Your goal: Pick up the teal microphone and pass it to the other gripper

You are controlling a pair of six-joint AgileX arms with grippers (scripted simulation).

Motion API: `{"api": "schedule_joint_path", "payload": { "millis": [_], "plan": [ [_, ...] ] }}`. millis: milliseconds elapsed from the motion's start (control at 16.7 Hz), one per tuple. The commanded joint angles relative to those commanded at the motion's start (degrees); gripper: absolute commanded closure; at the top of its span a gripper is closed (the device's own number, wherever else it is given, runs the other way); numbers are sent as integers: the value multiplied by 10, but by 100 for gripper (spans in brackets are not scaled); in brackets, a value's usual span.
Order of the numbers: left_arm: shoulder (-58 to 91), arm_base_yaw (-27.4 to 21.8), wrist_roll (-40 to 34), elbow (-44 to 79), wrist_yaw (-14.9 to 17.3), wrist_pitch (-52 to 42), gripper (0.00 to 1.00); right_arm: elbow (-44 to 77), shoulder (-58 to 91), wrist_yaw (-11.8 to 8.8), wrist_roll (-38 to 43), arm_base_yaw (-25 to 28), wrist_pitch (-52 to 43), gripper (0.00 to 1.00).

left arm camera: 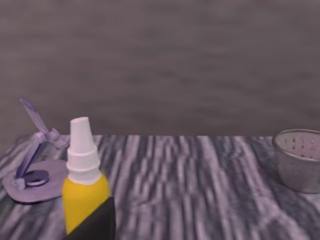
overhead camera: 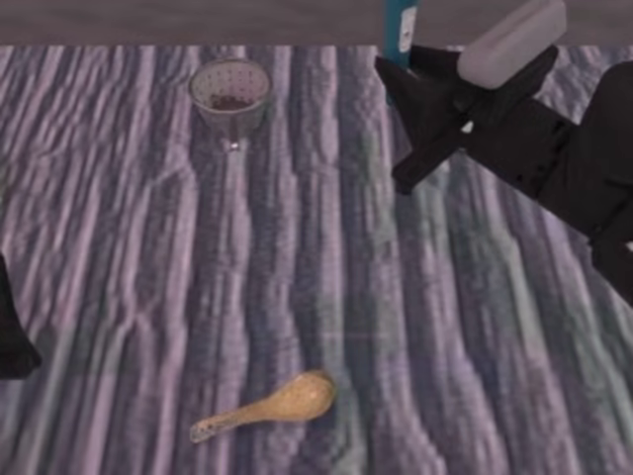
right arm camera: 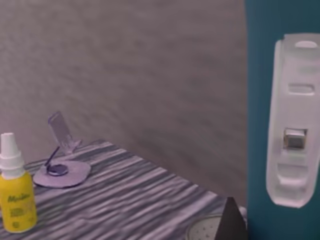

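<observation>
Top view: overhead, facing down at a slant across counter [overhead camera: 326, 277], mid-distance, far edge near frame top.
Left wrist view: low, just above counter, facing level toward grey wall; yellow bottle [left arm camera: 84, 185] very near lens.
Right wrist view: raised, slightly tilted, teal microphone [right arm camera: 280, 120] pressed close to lens.
Shared by both wrist views: yellow bottle, purple stand [left arm camera: 34, 167].
Shared by all 3: perforated cup [overhead camera: 230, 96].

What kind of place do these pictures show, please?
Most likely a rendered tabletop test scene, not a real room: a purple-grey wood-grain table before a blank wall, with unrelated props on it, namely a tan speckled spoon, a perforated metal cup and a yellow squeeze bottle.
</observation>
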Motion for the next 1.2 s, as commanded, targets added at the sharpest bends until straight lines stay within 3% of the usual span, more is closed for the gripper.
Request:
{"api": "schedule_joint_path", "payload": {
  "millis": [300, 960, 1200],
  "plan": [
    [0, 0, 0, 0, 0, 0, 0, -16, 0, 64, 9, 67, 67, 100],
    [1, 0, 0, 1, 1, 0, 0, -17, 0, 67, 9, 70, 70, 100],
    [63, -23, 6, 48, 52, 28, 0, -17, 0, 67, 9, 70, 70, 100]
  ]
}}
